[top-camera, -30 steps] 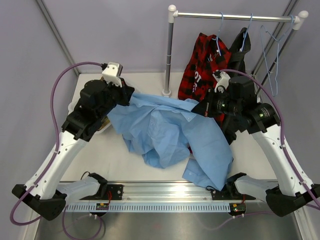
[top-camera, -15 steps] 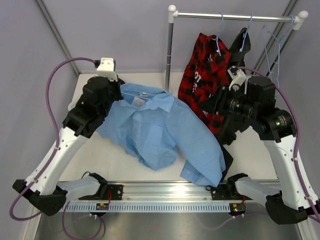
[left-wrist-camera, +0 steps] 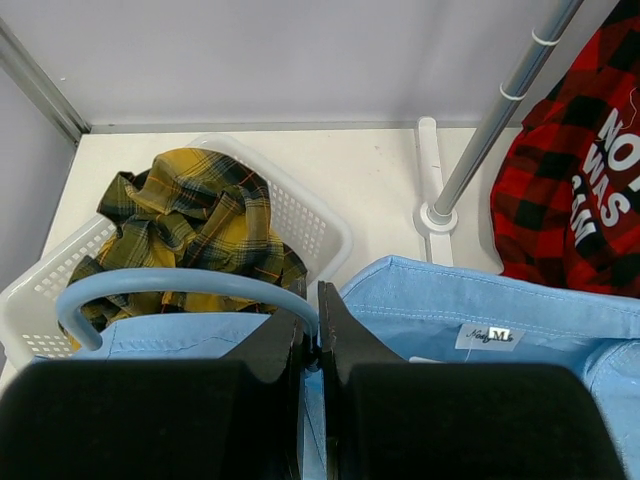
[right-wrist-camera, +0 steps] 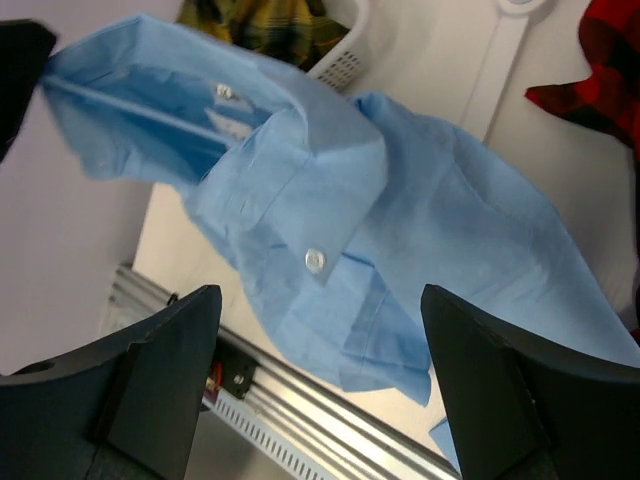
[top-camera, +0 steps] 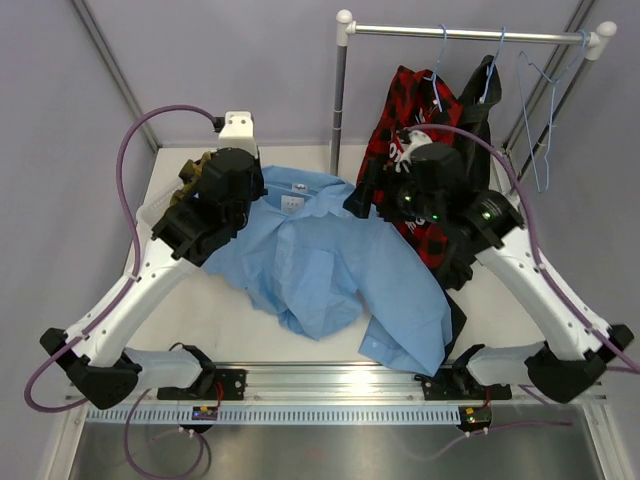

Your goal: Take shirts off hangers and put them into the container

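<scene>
right wrist view shows my right gripper (right-wrist-camera: 320, 320) has just sprung wide, dropping the light blue shirt (right-wrist-camera: 420, 230) beside the container (left-wrist-camera: 320, 225), while my left gripper (left-wrist-camera: 312, 335) pinches its hanger (left-wrist-camera: 170, 283), so unhooking looks next.

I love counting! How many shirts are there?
4: plain light blue cloth shirt on the table; yellow plaid shirt in the white plastic basket; red plaid shirt and black shirt hanging on the metal rail.
</scene>
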Tool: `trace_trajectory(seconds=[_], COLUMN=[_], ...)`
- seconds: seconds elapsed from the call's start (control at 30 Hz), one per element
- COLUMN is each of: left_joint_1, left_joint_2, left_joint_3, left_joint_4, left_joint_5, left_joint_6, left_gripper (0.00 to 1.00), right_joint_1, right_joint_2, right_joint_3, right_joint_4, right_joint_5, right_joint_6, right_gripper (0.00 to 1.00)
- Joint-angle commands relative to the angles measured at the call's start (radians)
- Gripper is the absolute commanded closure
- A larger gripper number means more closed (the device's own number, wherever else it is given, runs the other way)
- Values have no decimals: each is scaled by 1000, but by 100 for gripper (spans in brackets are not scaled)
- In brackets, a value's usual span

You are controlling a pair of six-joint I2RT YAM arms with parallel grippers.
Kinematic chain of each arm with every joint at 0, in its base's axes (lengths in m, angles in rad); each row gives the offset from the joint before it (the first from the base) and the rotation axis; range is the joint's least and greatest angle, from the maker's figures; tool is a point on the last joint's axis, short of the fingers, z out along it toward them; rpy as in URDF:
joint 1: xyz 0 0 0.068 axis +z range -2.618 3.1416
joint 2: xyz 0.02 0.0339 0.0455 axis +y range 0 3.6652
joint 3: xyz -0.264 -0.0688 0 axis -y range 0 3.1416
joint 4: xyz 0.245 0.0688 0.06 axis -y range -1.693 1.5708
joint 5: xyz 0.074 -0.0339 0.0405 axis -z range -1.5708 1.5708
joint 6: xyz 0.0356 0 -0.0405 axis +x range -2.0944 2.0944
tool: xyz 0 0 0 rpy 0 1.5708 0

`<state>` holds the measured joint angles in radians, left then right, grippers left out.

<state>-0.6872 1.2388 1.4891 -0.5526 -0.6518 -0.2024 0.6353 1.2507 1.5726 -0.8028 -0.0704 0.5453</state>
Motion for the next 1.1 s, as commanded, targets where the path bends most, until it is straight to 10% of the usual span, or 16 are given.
trace_trajectory(seconds=[0.0, 0.6, 0.87, 1.07], left_joint_1=[-24, -97, -94, -80], left_joint_2=[-28, -53, -62, -67], left_joint_3=[27, 14, 10, 7], left_joint_4=[56, 62, 82, 91], left_joint_5=[-85, -204, -293, -310], left_joint_6=[-40, -92, -43, -43], left_gripper=[100, 100, 100, 100], right_joint_1=[91, 182, 182, 175], right_joint_2=[100, 371, 299, 187], right_joint_3=[136, 357, 227, 57], right_joint_4=[-47, -139, -124, -76], right_joint_5=[318, 469, 518, 523], right_joint_6=[50, 165, 174, 200], right_gripper=[9, 17, 90, 100])
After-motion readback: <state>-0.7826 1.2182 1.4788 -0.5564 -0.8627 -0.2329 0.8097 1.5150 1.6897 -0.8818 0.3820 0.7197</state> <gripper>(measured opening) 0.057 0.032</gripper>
